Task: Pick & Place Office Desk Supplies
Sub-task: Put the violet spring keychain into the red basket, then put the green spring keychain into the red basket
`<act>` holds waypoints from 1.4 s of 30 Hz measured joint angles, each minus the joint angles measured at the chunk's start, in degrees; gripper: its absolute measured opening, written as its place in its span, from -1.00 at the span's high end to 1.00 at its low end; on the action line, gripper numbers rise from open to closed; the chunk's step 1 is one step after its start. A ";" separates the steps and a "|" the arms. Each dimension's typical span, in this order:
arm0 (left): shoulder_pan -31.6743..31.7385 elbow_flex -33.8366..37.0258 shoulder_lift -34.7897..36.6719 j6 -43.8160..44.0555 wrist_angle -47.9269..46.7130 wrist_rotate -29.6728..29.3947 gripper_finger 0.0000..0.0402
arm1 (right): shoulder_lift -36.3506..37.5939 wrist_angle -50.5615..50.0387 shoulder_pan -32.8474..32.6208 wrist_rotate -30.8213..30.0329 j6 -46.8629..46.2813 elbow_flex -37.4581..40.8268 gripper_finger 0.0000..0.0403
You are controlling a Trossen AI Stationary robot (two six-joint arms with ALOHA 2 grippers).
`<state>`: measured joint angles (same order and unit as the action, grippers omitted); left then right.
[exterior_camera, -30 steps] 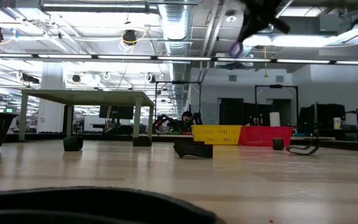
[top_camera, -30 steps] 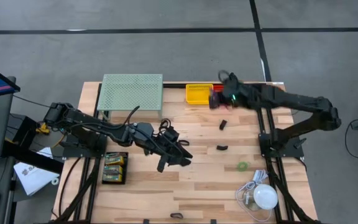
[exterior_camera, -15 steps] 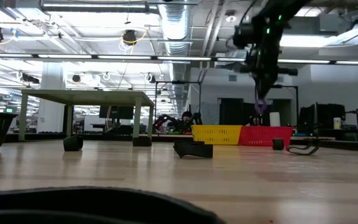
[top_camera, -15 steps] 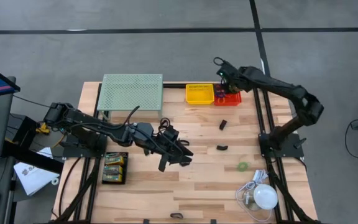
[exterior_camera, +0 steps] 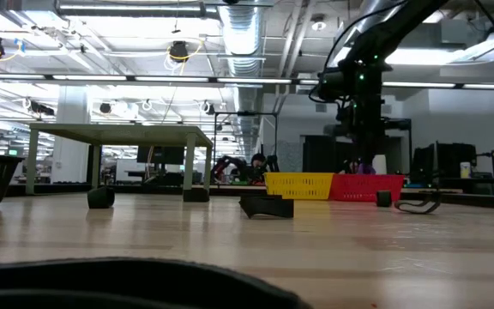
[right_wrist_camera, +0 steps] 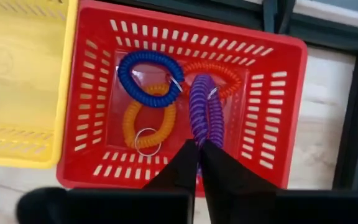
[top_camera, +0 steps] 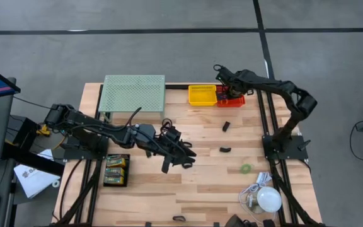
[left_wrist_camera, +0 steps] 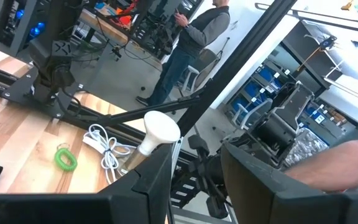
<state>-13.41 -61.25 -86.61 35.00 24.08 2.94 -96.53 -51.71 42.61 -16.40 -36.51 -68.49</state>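
Now my right gripper (right_wrist_camera: 197,163) pinches the purple ring (right_wrist_camera: 206,116), hanging just below it inside the red basket (right_wrist_camera: 283,109); next I open and lift clear.

Both arms are showing dark, near-black jointed links, and black cables are looping off their housings. The right gripper (right_wrist_camera: 197,163) is presenting two flat black fingers (right_wrist_camera: 219,174) tapering to narrow tips, and a small green light is glowing on the wrist behind them. The left gripper (left_wrist_camera: 194,180) is showing broad, matte black fingers (left_wrist_camera: 253,180) with squared edges.
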 joint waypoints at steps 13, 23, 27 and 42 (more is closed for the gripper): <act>1.19 0.00 0.00 0.36 -0.01 0.02 0.33 | 3.90 0.91 0.90 0.11 4.41 0.02 0.43; 1.40 0.00 0.00 -0.68 -0.03 1.49 0.33 | 22.15 0.83 -18.15 0.31 -0.85 0.01 0.40; 1.40 0.00 0.00 -1.70 -0.04 2.83 0.33 | 26.56 -4.63 -33.17 -3.19 -10.09 0.00 0.47; 0.15 0.00 0.00 -2.79 -0.04 5.99 0.33 | 6.23 -20.73 -64.19 4.45 -35.07 0.00 0.39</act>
<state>-13.26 -61.25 -86.61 32.22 24.03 8.93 -90.29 -72.44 -21.58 -11.96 -71.58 -68.49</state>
